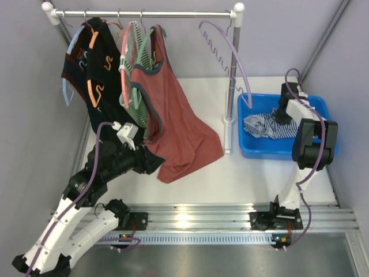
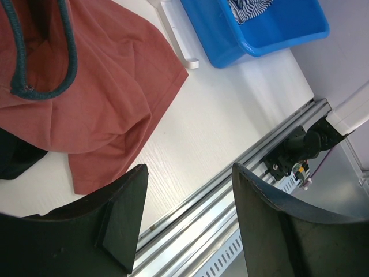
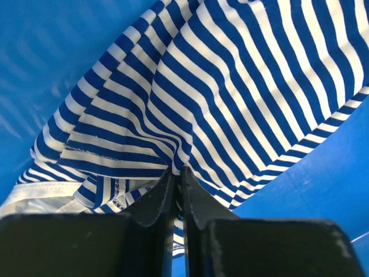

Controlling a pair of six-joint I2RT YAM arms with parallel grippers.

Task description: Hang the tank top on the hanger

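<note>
**A:** What is the right end effector (image 3: 177, 173) doing?

**B:** Its two matte black fingers are pressing almost together, pinching a gathered fold of the tank top (image 3: 230, 86). The cloth is looking like a soft knit. Thin navy and white stripes are fanning out from the pinch toward 1 o'clock, and white trim is showing at 8 o'clock.

**A:** Where is the tank top lying?

**B:** It is lying crumpled inside one blue bin (image 1: 288, 151) of smooth, glossy plastic, which is sitting at 3 o'clock on the white counter (image 1: 230, 179).

**A:** And the left end effector (image 2: 187, 196)?

**B:** Its two wedge-shaped fingers are standing wide apart, gripping nothing, above the faintly grained counter. At 10 o'clock from it, one rust-red top (image 2: 104, 98) is draping onto the counter in loose folds, with dark teal binding edging its armhole.

**A:** The hanger (image 1: 214, 52)?

**B:** One thin lilac hanger is hanging from the right end of the white rail (image 1: 144, 12). One arm is curving smoothly and the other is running in small waves. Its lower tip is reaching toward the bin's 11 o'clock corner. Four garments are crowding the rail's left half: two dark ones, a green-striped one and the rust-red one.
</note>
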